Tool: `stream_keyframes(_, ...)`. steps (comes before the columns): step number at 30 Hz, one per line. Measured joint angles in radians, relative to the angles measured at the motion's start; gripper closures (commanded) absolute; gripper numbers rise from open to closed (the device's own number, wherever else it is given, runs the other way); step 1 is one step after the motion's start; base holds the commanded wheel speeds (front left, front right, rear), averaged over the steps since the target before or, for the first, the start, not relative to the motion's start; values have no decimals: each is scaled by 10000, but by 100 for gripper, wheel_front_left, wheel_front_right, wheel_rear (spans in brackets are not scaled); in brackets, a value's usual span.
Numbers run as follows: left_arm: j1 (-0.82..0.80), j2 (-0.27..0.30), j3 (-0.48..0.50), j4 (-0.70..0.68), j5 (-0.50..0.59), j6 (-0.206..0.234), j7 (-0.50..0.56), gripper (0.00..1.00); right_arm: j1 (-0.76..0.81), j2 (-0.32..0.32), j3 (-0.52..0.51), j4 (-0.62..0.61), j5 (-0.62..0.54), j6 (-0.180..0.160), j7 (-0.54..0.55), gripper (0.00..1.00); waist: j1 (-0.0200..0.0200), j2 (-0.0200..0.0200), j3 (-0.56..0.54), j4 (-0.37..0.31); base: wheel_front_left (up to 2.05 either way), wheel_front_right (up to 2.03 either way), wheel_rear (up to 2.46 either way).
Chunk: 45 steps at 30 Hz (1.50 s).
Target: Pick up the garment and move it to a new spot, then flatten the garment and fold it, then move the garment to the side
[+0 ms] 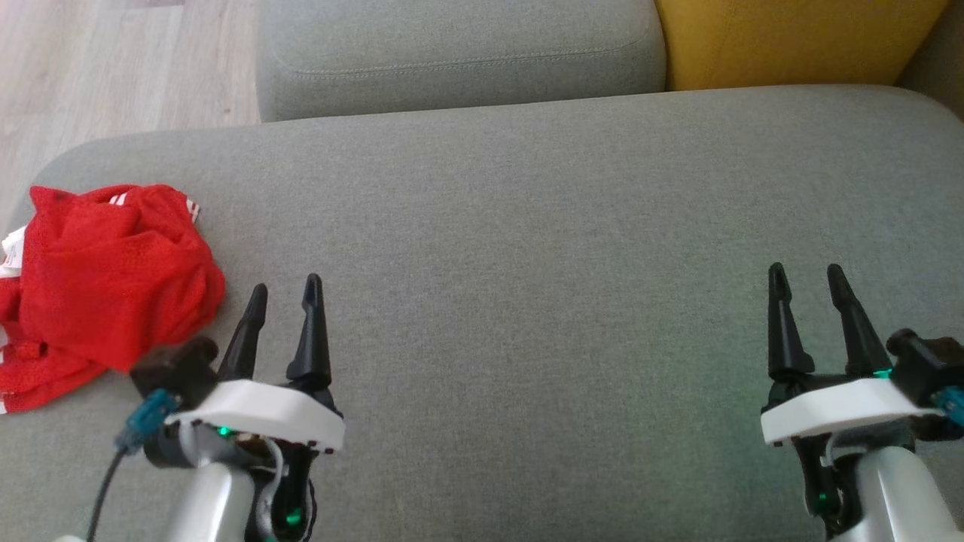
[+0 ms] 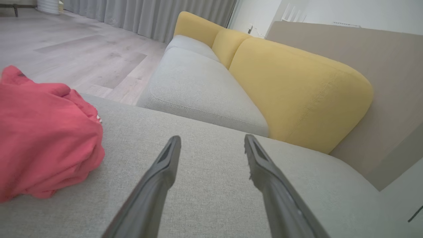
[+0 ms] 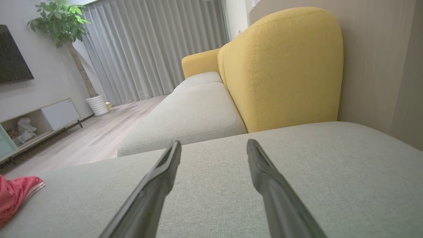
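One red garment (image 1: 105,286), mesh with white stripes, lies crumpled at the left edge of the wide grey seat cushion (image 1: 527,226). The left gripper (image 1: 286,286) hovers just beside it on its right, not touching, its two dark fingers spread apart and empty. The right gripper (image 1: 805,269) is well apart from the garment, over the cushion's right side, its fingers likewise apart and holding nothing. Behind are a second grey seat cushion (image 1: 452,53) and three yellow back cushions (image 2: 297,92).

Red mesh-cloth garment (image 1: 105,278) lies on the matt, coarse-woven grey cushion (image 1: 527,226); floor (image 1: 113,60) looks like pale wood.
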Motion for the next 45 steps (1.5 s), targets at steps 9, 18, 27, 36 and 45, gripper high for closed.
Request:
stream_keyframes(9,-220,433,-915,40,1131,779,-299,0,-1,42,13,2,-1613,2,-236,0,0,0,22,-6,0,0,0)
stream_keyframes(18,-379,577,-1300,0,1699,1423,-560,0,-1,169,-50,19,-2527,2,-516,0,0,0,3,3,0,0,0)
stream_keyframes(27,-319,138,-608,-155,1599,915,-788,0,-1,295,-146,316,-1923,2,-786,0,0,0,-31,61,0,0,0)
stream_keyframes(36,-12,-359,69,407,2215,115,-1081,0,-11,305,84,571,-1323,2,-851,0,0,0,-25,66,0,0,0)
stream_keyframes(45,9,-470,232,734,3170,-153,-1225,0,-181,307,203,562,-1630,2,-1026,0,0,0,-4,68,0,0,0)
